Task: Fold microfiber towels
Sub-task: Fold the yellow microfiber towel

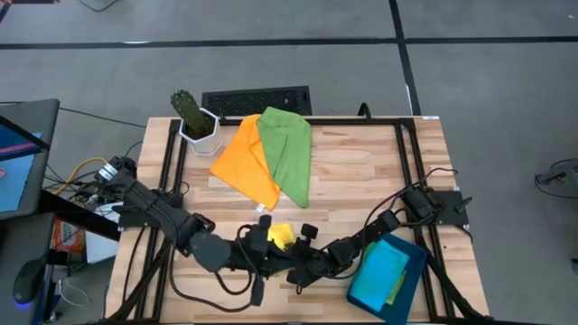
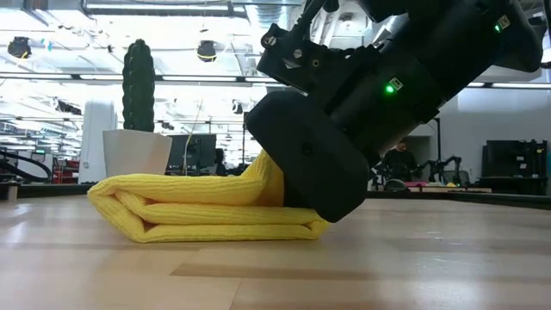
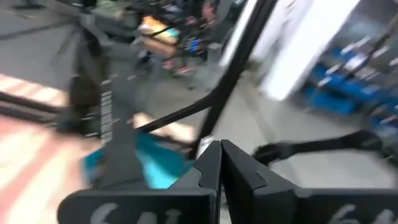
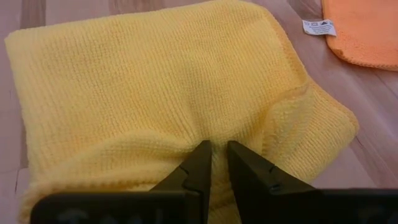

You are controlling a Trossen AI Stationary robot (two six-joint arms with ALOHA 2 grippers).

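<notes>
Right wrist view: jaws pinch yellow towel [image 4: 155, 93].

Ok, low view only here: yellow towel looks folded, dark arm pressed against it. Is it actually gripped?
Observer: Yes. The right wrist view shows the right end effector pinching a ridge of the yellow towel.
Operator: Left arm?
Observer: The left end effector is shut with nothing between its fingers.
Operator: Other towels?
Observer: In the high view, the orange towel and green towel lie overlapping at the far side, by the plant.
</notes>
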